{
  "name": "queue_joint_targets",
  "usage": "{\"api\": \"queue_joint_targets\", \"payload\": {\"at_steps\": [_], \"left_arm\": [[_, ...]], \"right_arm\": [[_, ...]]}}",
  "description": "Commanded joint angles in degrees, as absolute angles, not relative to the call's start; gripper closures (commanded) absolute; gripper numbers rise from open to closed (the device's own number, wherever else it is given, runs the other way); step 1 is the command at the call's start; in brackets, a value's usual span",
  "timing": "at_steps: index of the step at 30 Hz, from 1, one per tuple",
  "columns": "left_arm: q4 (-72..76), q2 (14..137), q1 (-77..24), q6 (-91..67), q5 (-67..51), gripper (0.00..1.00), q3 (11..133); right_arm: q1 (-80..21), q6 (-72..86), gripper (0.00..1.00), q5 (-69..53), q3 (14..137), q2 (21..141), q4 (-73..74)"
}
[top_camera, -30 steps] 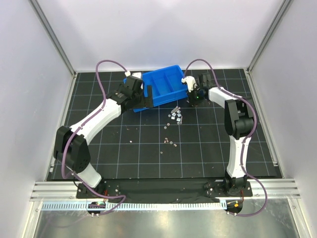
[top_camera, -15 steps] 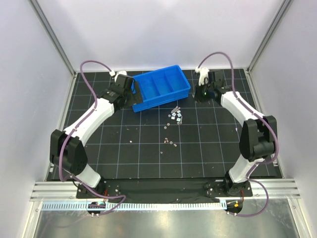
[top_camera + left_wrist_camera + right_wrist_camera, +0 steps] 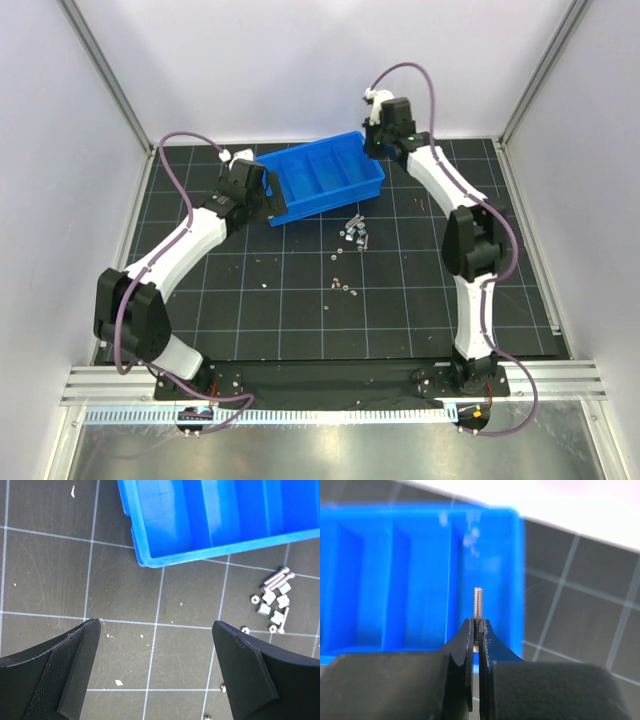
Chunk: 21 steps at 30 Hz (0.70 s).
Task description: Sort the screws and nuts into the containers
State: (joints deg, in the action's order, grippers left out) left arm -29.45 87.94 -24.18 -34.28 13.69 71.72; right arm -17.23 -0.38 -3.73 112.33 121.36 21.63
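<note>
I have the right gripper (image 3: 478,626) clenched on one screw (image 3: 478,604), shaft pointing up at centre frame. It sits over the end section of the blue tray (image 3: 517,555), placed, I judge, so the screw drops there. The left gripper (image 3: 157,625) hangs released and empty just below the tray's corner. At the right of its frame I count about three loose screws (image 3: 276,576) and roughly seven nuts (image 3: 282,601). The tray has four sections.

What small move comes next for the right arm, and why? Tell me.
Probably lower the right end effector slightly and open it: it pinches a screw upright, over the end compartment of the blue tray, so releasing there should drop it in.
</note>
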Motion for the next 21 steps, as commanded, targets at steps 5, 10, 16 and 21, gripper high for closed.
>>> {"api": "queue_joint_targets", "payload": {"at_steps": [5,10,16,21], "left_arm": [[-23.5,82.7,-24.2,-32.6,7.0,0.02,69.7],[-21.8,81.6,-27.9,-31.6,6.6,0.03,67.9],[-22.1,81.9,-36.5,-32.1,9.9,0.05,65.8],[-22.0,83.6,-41.3,-32.8,11.6,0.06,65.7]], "right_arm": [[-19.2,-2.2,0.83,2.3,120.5,128.6,27.5],[-19.2,-1.9,0.26,-1.5,121.1,126.4,28.7],[-19.2,1.1,0.05,-0.3,119.4,116.5,30.2],[-19.1,6.1,0.03,9.6,106.9,104.7,28.0]]}}
